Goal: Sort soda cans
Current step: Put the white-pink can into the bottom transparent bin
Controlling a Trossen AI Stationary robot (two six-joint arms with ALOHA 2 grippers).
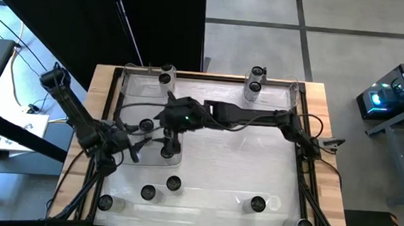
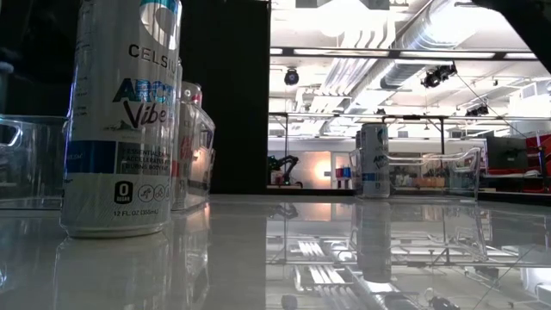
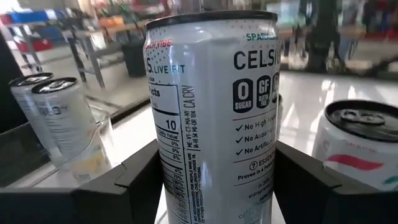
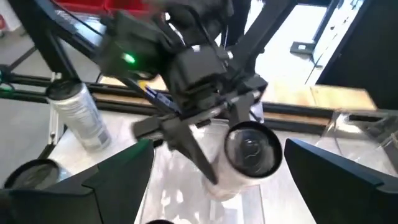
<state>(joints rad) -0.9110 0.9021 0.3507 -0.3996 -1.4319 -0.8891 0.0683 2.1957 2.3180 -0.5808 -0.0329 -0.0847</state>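
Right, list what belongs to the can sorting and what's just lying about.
Job: soda cans across the table; one soda can held in the left pincer; open right pincer facing it; clear trays, likely the bins.
Lying about: blue-lit box off the table.
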